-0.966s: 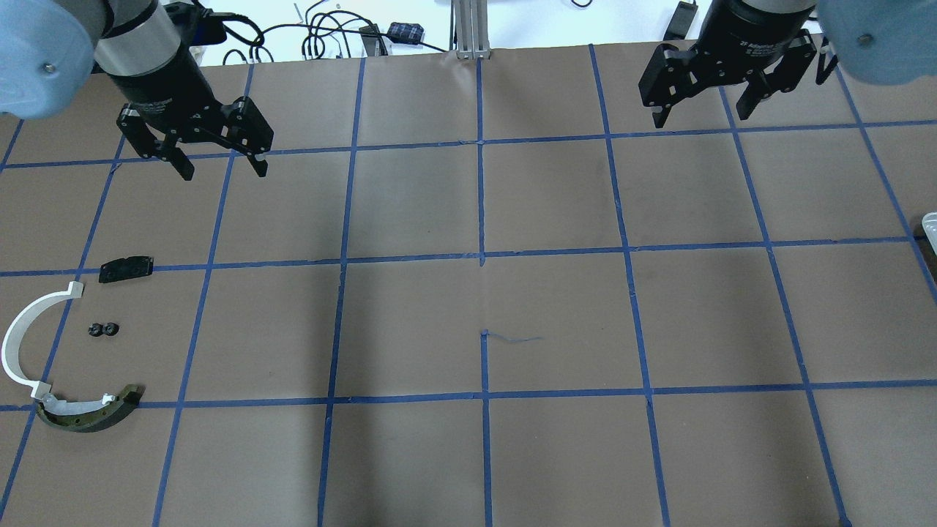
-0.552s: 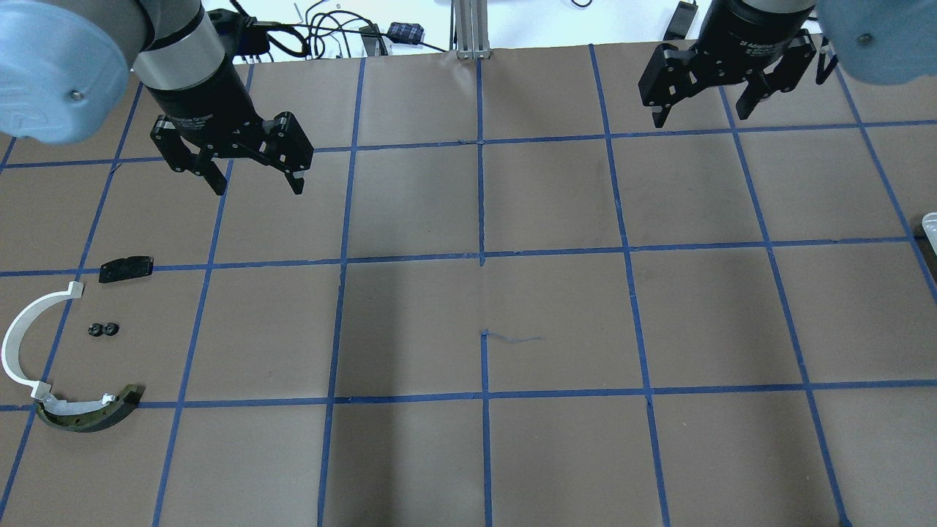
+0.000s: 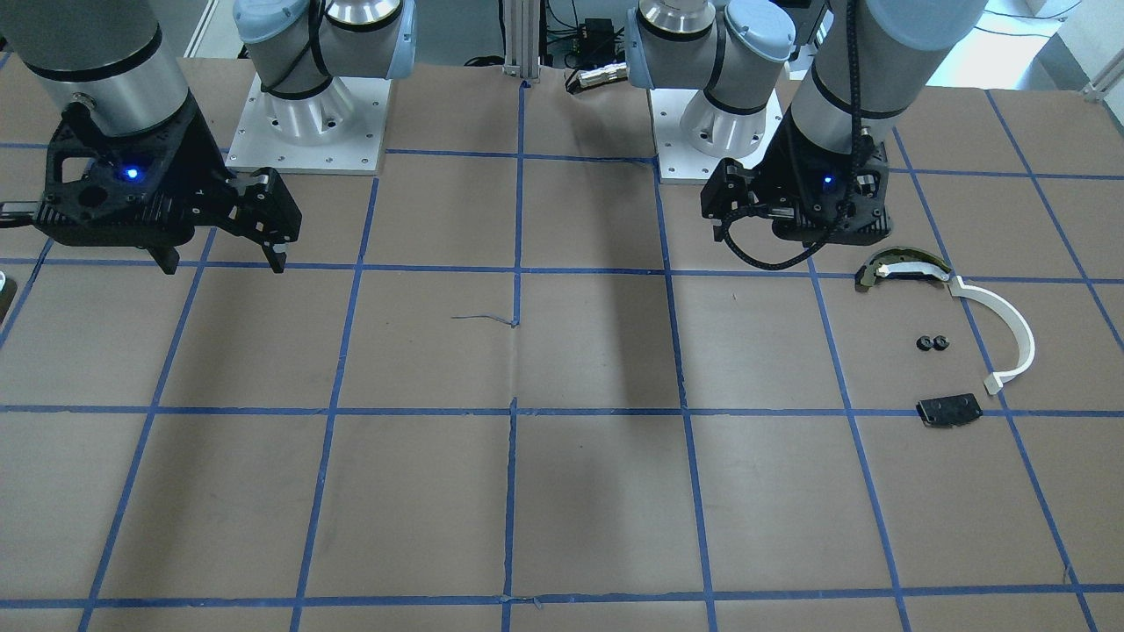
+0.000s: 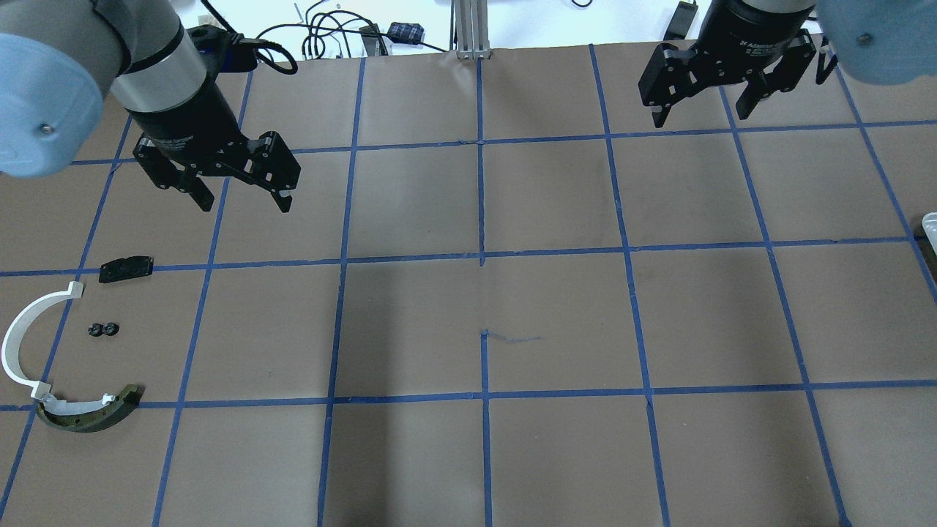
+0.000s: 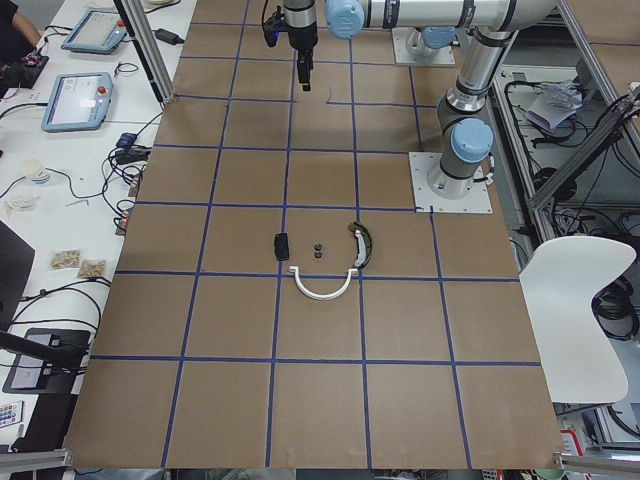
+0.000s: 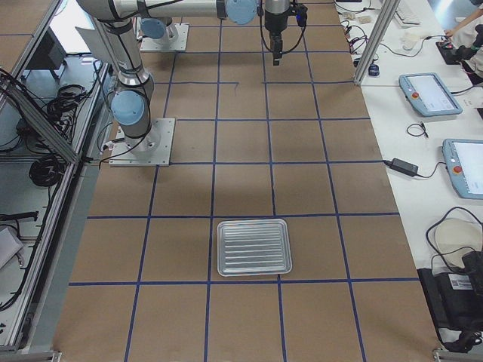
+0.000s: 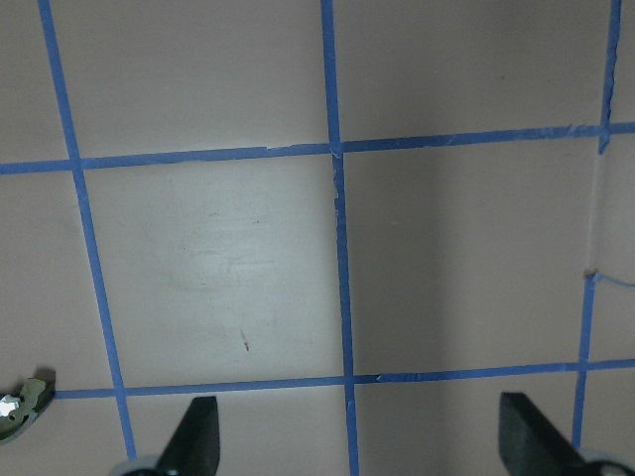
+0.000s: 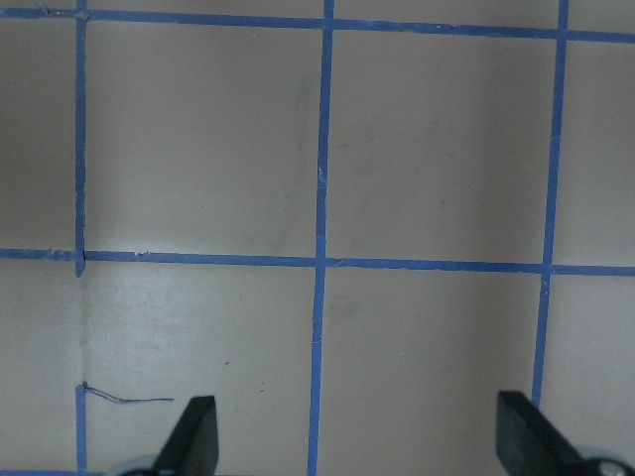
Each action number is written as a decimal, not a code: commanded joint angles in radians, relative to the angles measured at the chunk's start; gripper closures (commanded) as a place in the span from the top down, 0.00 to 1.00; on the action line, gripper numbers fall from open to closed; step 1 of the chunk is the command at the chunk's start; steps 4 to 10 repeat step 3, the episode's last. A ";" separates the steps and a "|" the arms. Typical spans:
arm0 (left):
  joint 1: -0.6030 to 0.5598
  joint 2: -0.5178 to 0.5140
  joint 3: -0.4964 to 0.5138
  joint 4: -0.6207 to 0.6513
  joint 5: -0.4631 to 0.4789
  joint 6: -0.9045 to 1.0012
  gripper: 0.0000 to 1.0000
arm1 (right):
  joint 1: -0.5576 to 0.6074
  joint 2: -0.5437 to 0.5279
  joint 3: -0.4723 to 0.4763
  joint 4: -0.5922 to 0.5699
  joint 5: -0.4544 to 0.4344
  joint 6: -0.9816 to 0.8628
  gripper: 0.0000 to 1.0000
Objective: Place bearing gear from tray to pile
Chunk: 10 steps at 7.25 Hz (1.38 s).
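The pile lies at the table's left: a thin white arc strip, a dark-and-tan curved piece, a flat black plate and two small black bearing gears side by side. They also show in the front view, with the gears between the plate and the curved piece. The metal tray looks empty in the right side view. My left gripper is open and empty, above the table beyond and right of the plate. My right gripper is open and empty at the far right.
Brown paper with a blue tape grid covers the table. A sliver of the tray shows at the overhead view's right edge. Cables and an aluminium post stand beyond the far edge. The left wrist view catches the curved piece's tip.
My left gripper has moved right and then nearer, staying open. The right arm and the pile have not moved.
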 commanded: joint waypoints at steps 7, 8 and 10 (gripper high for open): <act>0.034 0.027 -0.035 -0.006 0.000 0.026 1.00 | 0.000 0.001 0.000 -0.001 0.001 0.000 1.00; 0.034 0.027 -0.035 -0.006 0.000 0.026 1.00 | 0.000 0.001 0.000 -0.001 0.001 0.000 1.00; 0.034 0.027 -0.035 -0.006 0.000 0.026 1.00 | 0.000 0.001 0.000 -0.001 0.001 0.000 1.00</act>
